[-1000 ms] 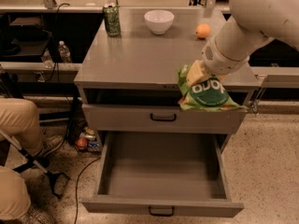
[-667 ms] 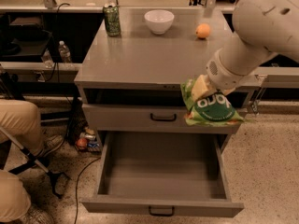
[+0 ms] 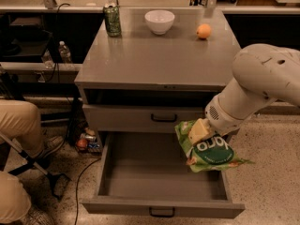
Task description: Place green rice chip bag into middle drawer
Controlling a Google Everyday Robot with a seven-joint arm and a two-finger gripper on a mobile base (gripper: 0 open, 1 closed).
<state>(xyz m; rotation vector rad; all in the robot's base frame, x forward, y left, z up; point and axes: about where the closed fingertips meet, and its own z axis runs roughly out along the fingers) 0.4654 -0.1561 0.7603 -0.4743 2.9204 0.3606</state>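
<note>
The green rice chip bag (image 3: 208, 150) is a crinkly light-green bag with white letters on a darker green round. My gripper (image 3: 198, 131) is shut on its upper left part and holds it in the air over the right side of the middle drawer (image 3: 140, 175). That drawer is pulled out, a grey flat-bottomed box with a small black handle (image 3: 161, 213) mid-front. My white arm (image 3: 260, 86) comes in from the right. The bag hides part of the drawer's right wall.
A closed drawer front (image 3: 140, 117) with a like black handle sits above the open drawer. On the cabinet top (image 3: 154, 60) stand a green drink can (image 3: 112, 19), a white bowl (image 3: 159, 21) and an orange (image 3: 203, 31). A person's legs (image 3: 18, 121) are at the left, with clutter on the floor (image 3: 84, 142).
My arm has moved down with the bag, from the level of the cabinet's top front edge to just above the open drawer's right side.
</note>
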